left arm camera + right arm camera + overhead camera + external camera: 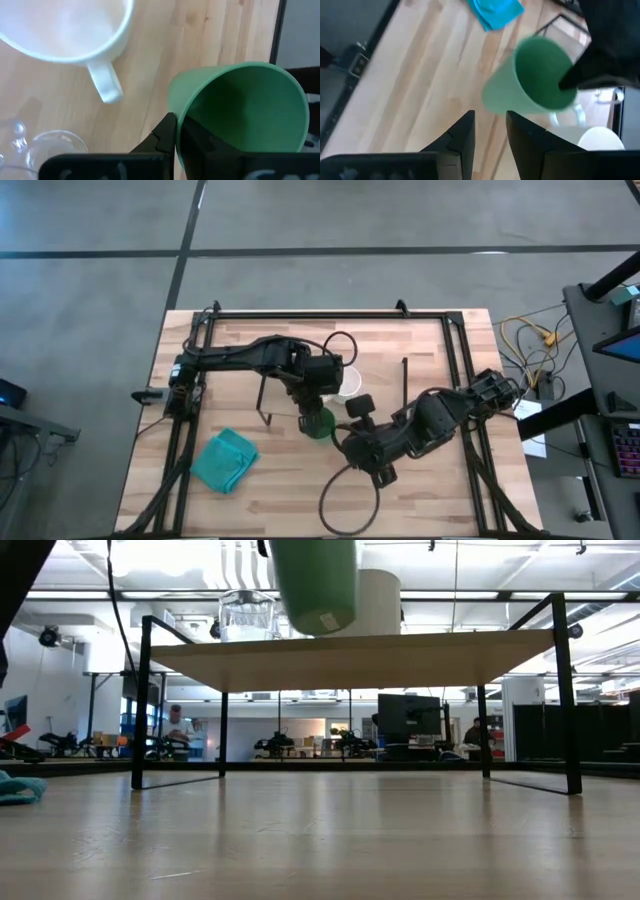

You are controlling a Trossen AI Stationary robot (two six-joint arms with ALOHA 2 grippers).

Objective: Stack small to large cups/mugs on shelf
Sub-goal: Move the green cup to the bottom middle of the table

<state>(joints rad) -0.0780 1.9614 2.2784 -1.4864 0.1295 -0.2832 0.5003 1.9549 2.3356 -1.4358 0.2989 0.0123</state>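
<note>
- Left claw (312, 417) pinches the green cup (319, 424) by its rim, one finger inside, one outside; cup is tilted, lifted above the shelf (350, 658) near its front edge.
- White mug (349, 382) sits on the shelf top, just beside the green cup; handle faces the claw.
- Clear glass cup (246, 615) stands on the shelf toward its left edge.
- Right claw (360, 406) hovers near the green cup, fingers slightly apart, empty.
- Teal cloth (224, 461) on the worktop, front-left.
</note>
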